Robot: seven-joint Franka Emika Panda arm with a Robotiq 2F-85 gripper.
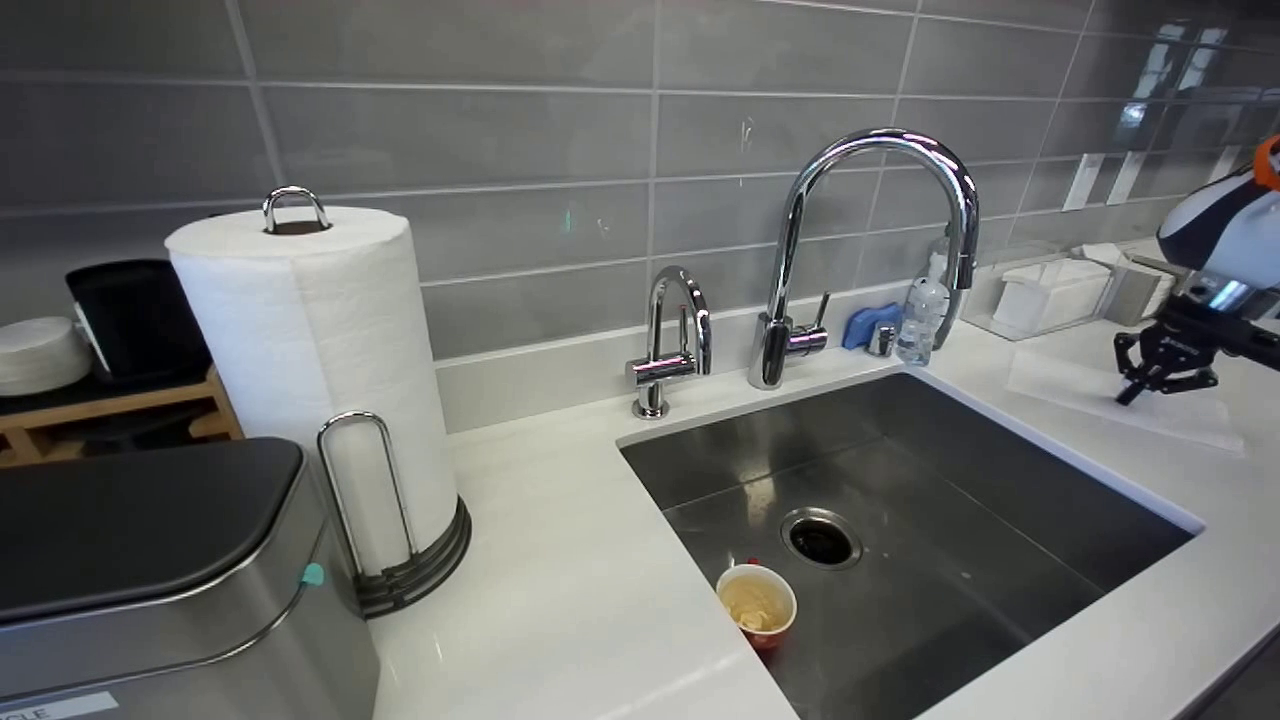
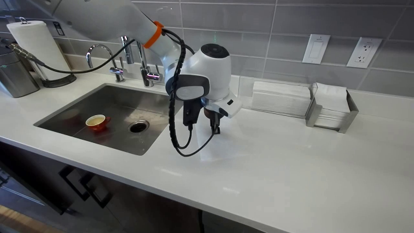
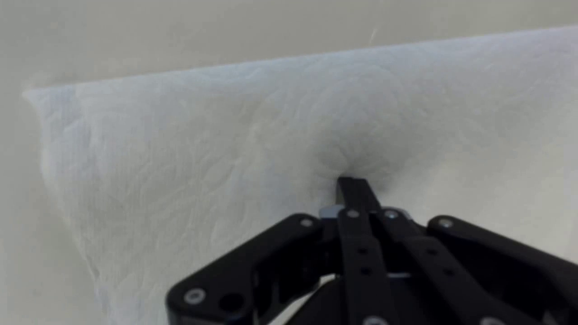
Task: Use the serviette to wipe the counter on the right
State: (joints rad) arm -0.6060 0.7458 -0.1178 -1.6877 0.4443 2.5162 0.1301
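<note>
The serviette (image 3: pixel 180 158) is a thin white sheet lying flat on the glossy white counter (image 2: pixel 291 171), just beside the sink. It shows in both exterior views (image 1: pixel 1055 385) (image 2: pixel 220 152), partly behind the arm's cables in one of them. My gripper (image 3: pixel 354 180) points down with its fingers shut together. The fingertips press on the serviette, which dimples around them in the wrist view. No fold of the serviette shows between the fingers. The gripper also shows in both exterior views (image 1: pixel 1128 395) (image 2: pixel 216 130).
The steel sink (image 1: pixel 930 520) holds a red cup (image 1: pixel 757 600). A tall faucet (image 1: pixel 790 250) and a small faucet (image 1: pixel 652 360) stand behind it, with a soap bottle (image 1: pixel 922 325) and blue sponge (image 1: pixel 866 325). Serviette holders (image 2: pixel 352 110) stand by the wall. A paper towel roll (image 1: pixel 310 400) stands beyond the sink.
</note>
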